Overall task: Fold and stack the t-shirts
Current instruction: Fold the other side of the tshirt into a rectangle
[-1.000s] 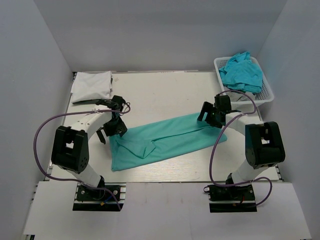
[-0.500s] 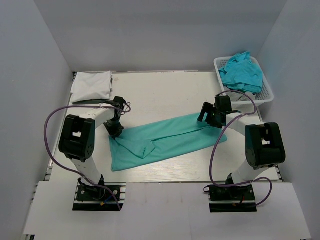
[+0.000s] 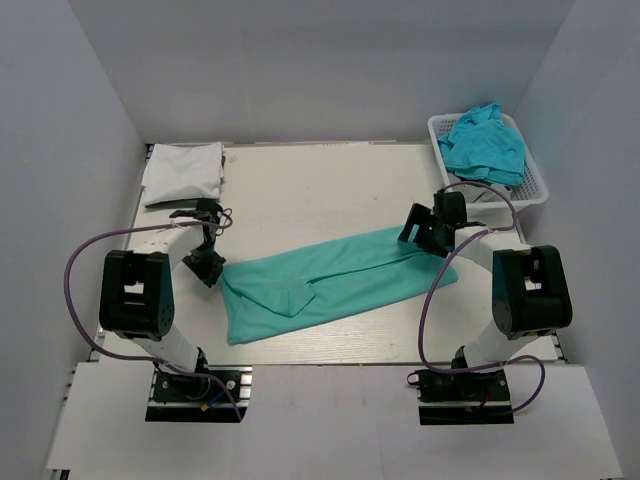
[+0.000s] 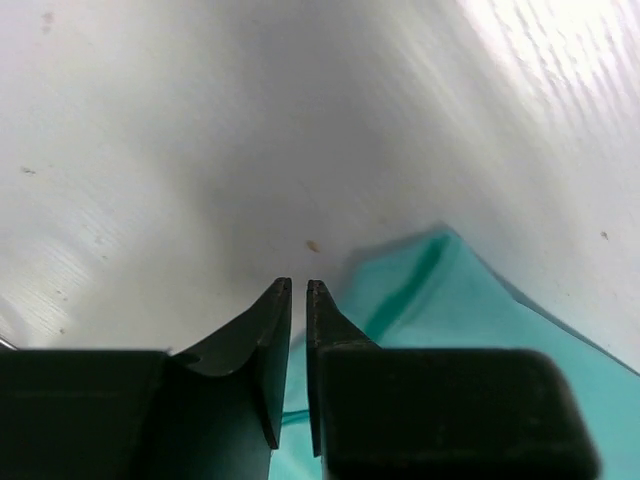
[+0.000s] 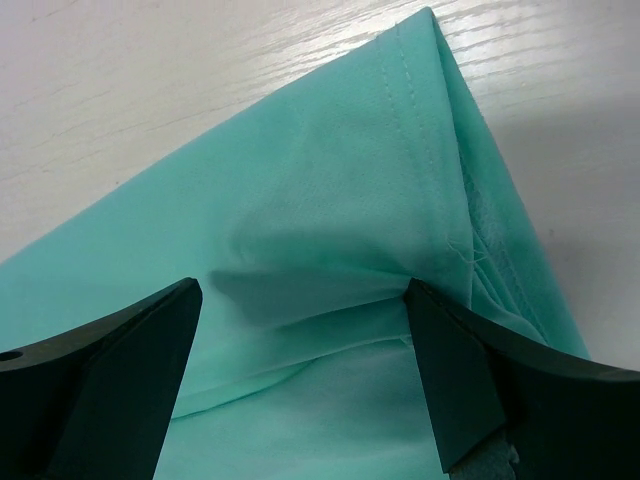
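Observation:
A teal t-shirt [image 3: 330, 280], folded lengthwise, lies slantwise across the table's middle. My left gripper [image 3: 205, 268] sits at its left corner, its jaws closed to a thin slit. In the left wrist view the left gripper [image 4: 298, 284] has its tips over bare table, and teal t-shirt cloth [image 4: 450, 300] shows in the slit further back, but it doesn't look pinched there. My right gripper [image 3: 415, 235] hangs low over the shirt's right end. In the right wrist view the right gripper [image 5: 300, 295] is wide open, with wrinkled t-shirt cloth [image 5: 330, 200] lying between the fingers.
A folded white t-shirt [image 3: 183, 170] lies at the back left corner. A white basket [image 3: 537, 188] at the back right holds more teal t-shirts [image 3: 485, 145]. Grey walls close in the table on three sides.
The left gripper closed at the shirt's left corner, then moved left and outward to the shirt's edge. The right arm has barely moved.

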`<state>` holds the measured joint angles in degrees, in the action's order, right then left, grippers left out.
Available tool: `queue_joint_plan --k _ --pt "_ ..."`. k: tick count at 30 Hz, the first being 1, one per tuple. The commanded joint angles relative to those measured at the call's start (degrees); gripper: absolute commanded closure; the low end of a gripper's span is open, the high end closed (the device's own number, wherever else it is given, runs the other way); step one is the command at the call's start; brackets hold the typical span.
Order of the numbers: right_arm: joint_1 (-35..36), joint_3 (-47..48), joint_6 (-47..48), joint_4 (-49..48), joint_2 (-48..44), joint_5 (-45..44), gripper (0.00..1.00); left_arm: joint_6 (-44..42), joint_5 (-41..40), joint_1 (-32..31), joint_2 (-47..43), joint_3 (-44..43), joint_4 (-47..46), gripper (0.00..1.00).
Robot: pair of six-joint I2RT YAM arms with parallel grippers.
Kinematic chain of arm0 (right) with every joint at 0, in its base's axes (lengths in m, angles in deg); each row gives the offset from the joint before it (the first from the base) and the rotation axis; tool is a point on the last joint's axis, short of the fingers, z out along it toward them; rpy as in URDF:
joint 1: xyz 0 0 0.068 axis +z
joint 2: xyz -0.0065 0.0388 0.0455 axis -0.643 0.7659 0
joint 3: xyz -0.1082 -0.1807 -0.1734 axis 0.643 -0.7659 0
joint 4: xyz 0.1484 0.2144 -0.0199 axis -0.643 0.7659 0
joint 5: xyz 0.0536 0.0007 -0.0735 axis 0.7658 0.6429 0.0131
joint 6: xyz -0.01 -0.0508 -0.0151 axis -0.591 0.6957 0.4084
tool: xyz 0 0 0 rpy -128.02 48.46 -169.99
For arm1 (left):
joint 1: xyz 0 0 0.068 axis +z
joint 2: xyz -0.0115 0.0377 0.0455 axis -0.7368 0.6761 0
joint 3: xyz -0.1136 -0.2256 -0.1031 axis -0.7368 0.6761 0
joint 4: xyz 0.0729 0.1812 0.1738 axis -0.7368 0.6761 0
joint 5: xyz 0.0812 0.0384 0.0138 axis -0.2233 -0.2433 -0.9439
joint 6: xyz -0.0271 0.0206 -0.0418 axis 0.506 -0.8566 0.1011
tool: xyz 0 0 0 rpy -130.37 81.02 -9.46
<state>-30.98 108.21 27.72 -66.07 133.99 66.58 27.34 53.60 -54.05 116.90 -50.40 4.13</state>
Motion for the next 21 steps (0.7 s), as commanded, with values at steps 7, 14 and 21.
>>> queue_joint_plan --k 7,14,21 --pt "-1.57 -1.23 0.35 4.58 -0.2 -2.01 0.1 0.9 1.69 3.51 -8.38 4.19 1.38 0.74" --pt "-1.04 -1.4 2.46 4.06 -2.48 -1.04 0.1 -9.97 20.07 1.76 -13.83 0.32 -5.53 0.03" --pt "-1.13 -1.14 3.17 3.79 -4.33 -1.3 0.1 -17.54 35.08 -5.17 -11.39 -3.53 -16.36 0.0"
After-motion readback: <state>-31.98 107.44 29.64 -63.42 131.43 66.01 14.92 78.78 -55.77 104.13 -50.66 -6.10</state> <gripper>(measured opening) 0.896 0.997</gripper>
